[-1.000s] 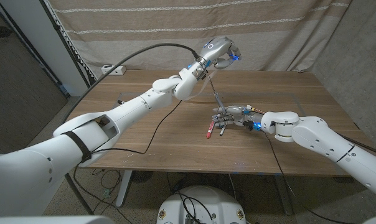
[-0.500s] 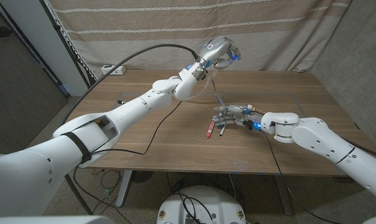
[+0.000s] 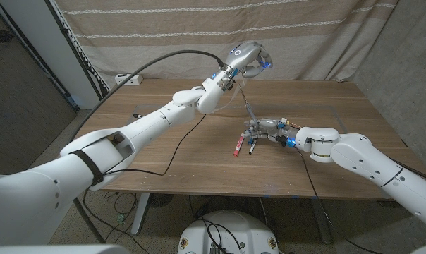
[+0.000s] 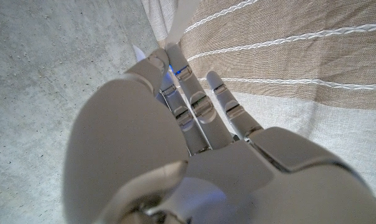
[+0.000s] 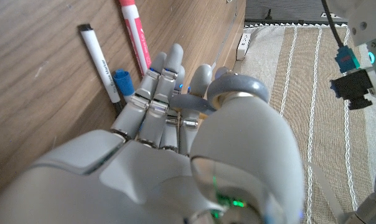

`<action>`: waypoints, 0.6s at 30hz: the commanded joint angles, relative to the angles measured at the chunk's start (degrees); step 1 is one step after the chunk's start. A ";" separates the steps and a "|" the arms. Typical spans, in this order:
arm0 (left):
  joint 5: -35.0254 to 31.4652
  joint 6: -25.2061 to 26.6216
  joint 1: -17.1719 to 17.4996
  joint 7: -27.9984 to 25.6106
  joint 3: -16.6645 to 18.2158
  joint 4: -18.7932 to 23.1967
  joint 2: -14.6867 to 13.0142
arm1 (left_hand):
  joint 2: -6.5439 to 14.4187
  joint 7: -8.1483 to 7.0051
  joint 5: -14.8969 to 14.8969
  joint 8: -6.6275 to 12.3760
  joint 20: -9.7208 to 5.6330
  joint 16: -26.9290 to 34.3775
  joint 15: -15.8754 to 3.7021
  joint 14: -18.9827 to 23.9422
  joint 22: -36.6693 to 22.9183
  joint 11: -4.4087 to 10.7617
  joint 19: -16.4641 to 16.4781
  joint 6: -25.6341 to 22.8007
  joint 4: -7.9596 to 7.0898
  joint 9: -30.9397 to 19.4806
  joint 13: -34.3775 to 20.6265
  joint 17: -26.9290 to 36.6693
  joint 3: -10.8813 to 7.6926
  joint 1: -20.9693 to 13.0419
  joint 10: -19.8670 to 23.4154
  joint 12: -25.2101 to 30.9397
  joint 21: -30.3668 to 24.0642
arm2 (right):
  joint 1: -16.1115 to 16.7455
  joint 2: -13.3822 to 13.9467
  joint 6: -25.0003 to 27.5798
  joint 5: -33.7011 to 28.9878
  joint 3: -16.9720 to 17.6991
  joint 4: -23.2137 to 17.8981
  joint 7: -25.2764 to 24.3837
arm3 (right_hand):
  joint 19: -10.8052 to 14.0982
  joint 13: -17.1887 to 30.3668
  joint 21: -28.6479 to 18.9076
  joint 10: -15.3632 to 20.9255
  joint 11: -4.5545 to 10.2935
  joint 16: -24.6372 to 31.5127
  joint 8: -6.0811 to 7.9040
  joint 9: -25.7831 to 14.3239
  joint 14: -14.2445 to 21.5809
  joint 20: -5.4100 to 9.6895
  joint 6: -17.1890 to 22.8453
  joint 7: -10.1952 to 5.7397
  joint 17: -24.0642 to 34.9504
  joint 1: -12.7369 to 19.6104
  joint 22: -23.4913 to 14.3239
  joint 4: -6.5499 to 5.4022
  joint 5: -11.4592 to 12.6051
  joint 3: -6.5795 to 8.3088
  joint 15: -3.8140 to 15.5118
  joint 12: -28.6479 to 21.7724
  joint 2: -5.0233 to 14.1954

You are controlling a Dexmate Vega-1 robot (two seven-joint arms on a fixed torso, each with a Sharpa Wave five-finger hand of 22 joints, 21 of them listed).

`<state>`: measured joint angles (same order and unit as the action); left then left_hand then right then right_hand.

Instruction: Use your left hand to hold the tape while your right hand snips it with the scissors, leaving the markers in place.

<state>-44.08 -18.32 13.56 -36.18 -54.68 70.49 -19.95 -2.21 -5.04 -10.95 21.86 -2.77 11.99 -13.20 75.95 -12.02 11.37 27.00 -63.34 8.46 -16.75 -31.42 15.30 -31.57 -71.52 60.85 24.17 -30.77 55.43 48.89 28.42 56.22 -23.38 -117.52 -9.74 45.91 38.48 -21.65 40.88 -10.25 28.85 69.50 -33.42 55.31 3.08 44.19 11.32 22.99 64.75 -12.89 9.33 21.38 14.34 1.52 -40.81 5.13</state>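
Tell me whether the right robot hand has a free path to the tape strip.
Probably yes: the tape stretches from the raised left robot hand down behind the left forearm, nothing between.

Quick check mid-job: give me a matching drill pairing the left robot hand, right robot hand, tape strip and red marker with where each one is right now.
Column 1:
1. left robot hand
2. right robot hand
3. tape strip
4. red marker

Column 2:
A. lying on the table
B. raised high above the table
C. low at the table, by the markers
D. stretched from the raised hand down behind the left forearm

Pairs: 1-B, 2-C, 3-D, 4-A
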 commanded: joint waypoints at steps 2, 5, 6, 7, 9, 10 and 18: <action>0.23 0.71 0.87 -0.88 0.78 0.89 -0.52 | 0.50 -0.20 -0.35 0.30 -7.58 0.14 -0.58 1.02 -0.03 0.07 -0.10 0.12 0.02 -0.09 -0.14 3.03 0.05 -0.08 0.66 0.15 -0.44 | -0.08 -0.21 0.13 -0.41 -0.14 -0.77 -1.63 | 2.89 6.34 -3.61 16.03 12.15 1.92 2.91 -2.76 12.91 1.46 1.37 0.24 2.69 6.88 -1.55 -0.37 2.86 7.53 11.69 -5.64 4.59; 0.51 1.37 1.43 -0.94 1.34 1.79 -0.85 | 0.51 -0.22 -0.35 0.32 -7.58 0.15 -0.58 1.03 -0.03 0.06 -0.11 0.12 0.02 -0.10 -0.18 3.04 0.05 -0.08 0.71 0.18 -0.48 | 0.01 -0.19 -0.20 -0.61 -0.02 -0.95 -1.78 | 3.36 9.06 -5.17 16.21 12.91 3.18 4.00 -4.66 14.99 1.86 1.64 0.21 4.45 7.41 -2.43 -0.23 4.07 7.52 11.83 -7.22 4.53; 0.51 1.40 1.45 -0.91 1.36 1.81 -0.85 | 0.52 -0.21 -0.35 0.31 -7.58 0.15 -0.58 1.04 -0.03 0.06 -0.11 0.15 0.01 -0.09 -0.18 3.04 0.05 -0.08 0.71 0.19 -0.49 | 0.01 -0.19 -0.21 -0.62 -0.02 -0.95 -1.78 | 3.31 9.30 -5.29 16.22 12.94 3.22 3.98 -4.70 15.02 1.89 1.56 0.22 4.59 7.45 -2.51 -0.24 4.20 7.55 11.82 -7.34 4.55; 0.34 2.23 1.76 -0.92 1.63 2.36 -1.06 | 0.53 -0.27 -0.35 0.33 -7.57 0.16 -0.58 1.05 -0.02 0.06 -0.12 0.14 0.01 -0.12 -0.20 3.05 0.05 -0.08 0.72 0.20 -0.51 | 0.04 -0.17 -0.49 -0.67 0.05 -0.95 -1.53 | 3.30 9.90 -5.60 16.31 13.01 3.42 4.27 -5.18 15.22 1.92 1.69 0.22 4.99 7.49 -2.70 -0.25 4.51 7.54 11.81 -7.66 4.52; 0.64 2.90 2.01 -0.96 2.03 2.41 -1.03 | 0.52 -0.28 -0.35 0.33 -7.57 0.16 -0.57 1.06 -0.02 0.06 -0.13 0.17 0.01 -0.10 -0.22 3.06 0.05 -0.08 0.73 0.21 -0.54 | 0.02 -0.08 -0.60 -0.79 0.04 -1.01 -1.37 | 3.30 10.92 -6.13 16.35 13.06 3.91 4.55 -5.78 15.64 2.10 1.71 0.21 5.75 7.52 -3.03 -0.27 5.00 7.44 11.82 -8.13 4.40; 0.95 3.20 2.08 -0.90 2.26 2.33 -0.95 | 0.52 -0.20 -0.35 0.33 -7.57 0.16 -0.58 1.06 -0.02 0.07 -0.14 0.16 0.02 -0.09 -0.23 3.06 0.05 -0.08 0.75 0.21 -0.56 | -0.02 -0.09 -0.51 -0.72 0.04 -1.02 -1.38 | 3.28 11.21 -6.28 16.35 13.07 3.97 4.62 -5.95 15.63 2.12 1.70 0.21 5.94 7.54 -3.13 -0.28 5.16 7.44 11.82 -8.25 4.38; 7.01 1.94 2.44 0.63 4.55 0.74 0.03 | 0.51 -0.26 -0.36 0.36 -7.56 0.13 -0.57 1.02 -0.01 0.05 -0.18 0.22 -0.01 -0.12 -0.18 3.08 0.07 -0.03 0.63 0.11 -0.68 | 0.28 -0.03 0.10 -0.50 0.20 -1.75 -2.63 | 3.23 15.57 -8.95 17.51 12.93 6.46 6.27 -8.67 16.39 2.32 3.23 0.21 10.03 7.35 -4.75 -0.30 7.46 6.56 11.73 -10.36 3.80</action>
<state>-42.67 -16.05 15.14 -36.89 -52.68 72.04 -20.56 -2.22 -5.04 -10.94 21.86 -2.77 11.95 -13.20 75.95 -12.02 11.25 27.00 -63.35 8.46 -16.75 -31.49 15.59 -31.56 -71.52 61.16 24.15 -31.21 55.44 48.77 28.33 55.79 -23.37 -118.43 -11.10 49.05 51.73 -29.24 42.39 -11.18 33.87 69.50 -40.78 60.71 4.64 46.00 11.47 31.00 66.09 -16.76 9.29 27.74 14.38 -0.03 -44.31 3.79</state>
